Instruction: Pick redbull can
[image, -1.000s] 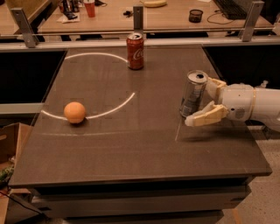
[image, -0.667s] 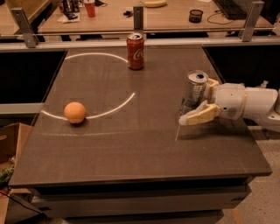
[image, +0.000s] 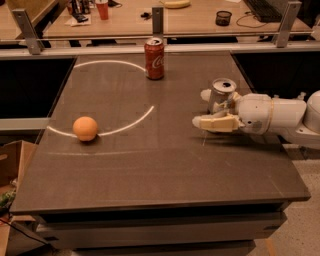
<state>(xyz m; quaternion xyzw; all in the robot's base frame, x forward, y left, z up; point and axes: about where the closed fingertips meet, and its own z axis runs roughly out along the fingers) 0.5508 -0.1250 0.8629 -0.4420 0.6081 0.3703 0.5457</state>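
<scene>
The redbull can, slim and silver with a silver top, stands at the right side of the dark table. My gripper reaches in from the right on a white arm. Its near finger lies across the front of the can, and the far fingertip shows behind the can's left side. The fingers are shut on the can. The can's lower part is hidden behind the near finger, so I cannot tell whether it touches the table.
A red cola can stands at the back middle of the table. An orange ball lies at the left on a white curved line. A railing and a desk lie behind. A cardboard box sits on the floor at the left.
My gripper has moved left around the can, and the near finger has come in against it. The can's top sits slightly higher in view.
</scene>
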